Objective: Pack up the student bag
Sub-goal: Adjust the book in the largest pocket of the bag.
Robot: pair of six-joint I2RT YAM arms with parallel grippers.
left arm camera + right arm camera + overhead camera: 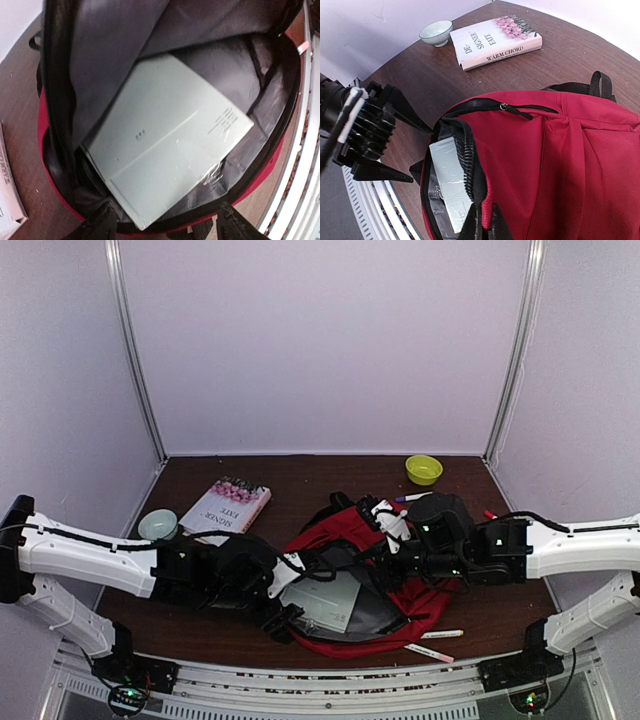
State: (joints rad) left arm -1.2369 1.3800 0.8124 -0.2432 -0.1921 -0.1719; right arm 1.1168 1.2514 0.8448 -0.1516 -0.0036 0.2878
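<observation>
Our left arm (90, 560) stretches low across the desk from the left of the student bag (420, 598). The left end effector (167, 215) sits at the bag's open mouth, fingers spread wide. Our right arm (580, 545) extends from the bag's right side. The right end effector (482, 220) is pinched on the bag's zippered rim.

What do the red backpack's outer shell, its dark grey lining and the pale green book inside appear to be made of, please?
Red backpack shell: matte woven fabric, probably synthetic; soft creases and stitched seams. Dark grey lining: thin cloth with faint sheen, loosely wrinkled. Pale green book: smooth card cover, possibly shrink-wrapped, given crinkled glare near one corner.
</observation>
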